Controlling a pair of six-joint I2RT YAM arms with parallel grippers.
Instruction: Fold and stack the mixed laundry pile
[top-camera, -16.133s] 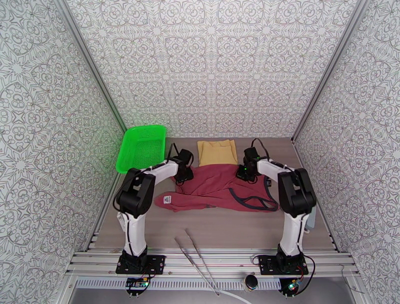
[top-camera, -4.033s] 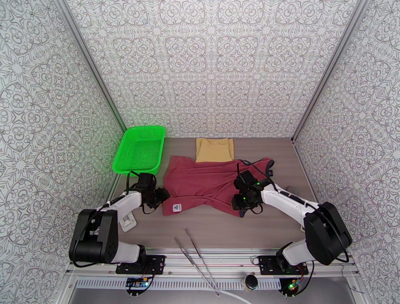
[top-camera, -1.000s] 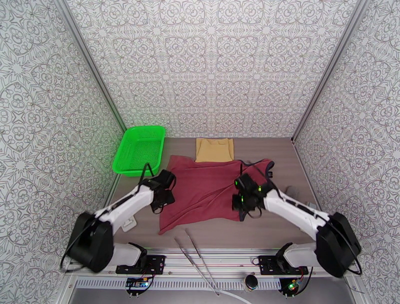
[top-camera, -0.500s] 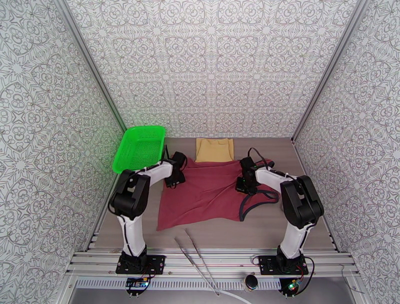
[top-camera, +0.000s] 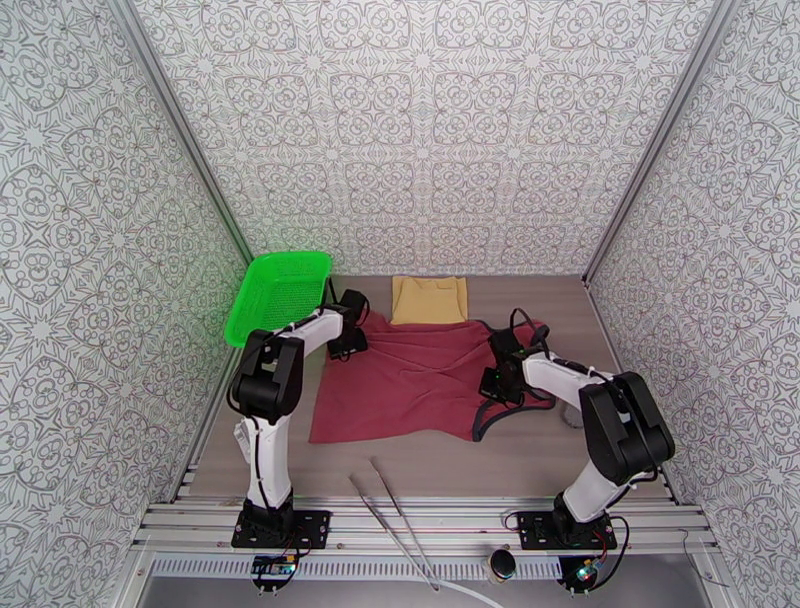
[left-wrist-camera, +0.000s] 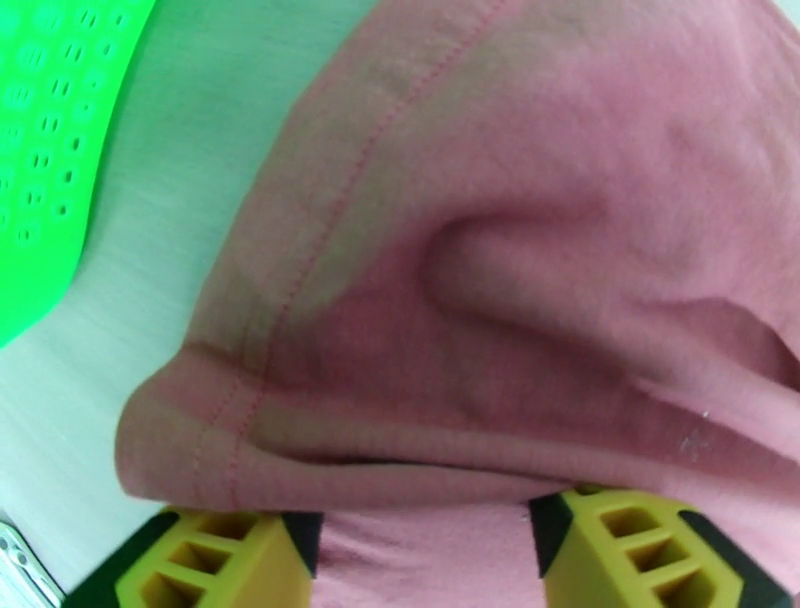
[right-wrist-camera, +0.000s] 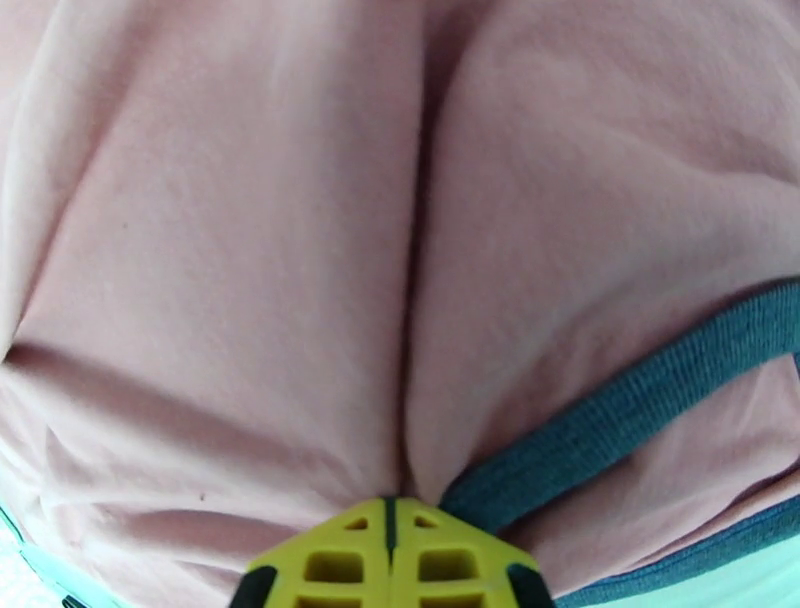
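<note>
left end effector spread at the maroon tank top upper-left corner, hem fold just ahead of its fingers. right end effector clamped together, pinching the top's right side by the navy trim.

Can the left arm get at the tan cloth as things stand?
Probably yes: the left gripper, jaws open, is at the maroon tank top's far-left corner. The tan cloth lies mostly uncovered just beyond, to its right, with nothing standing between them.
</note>
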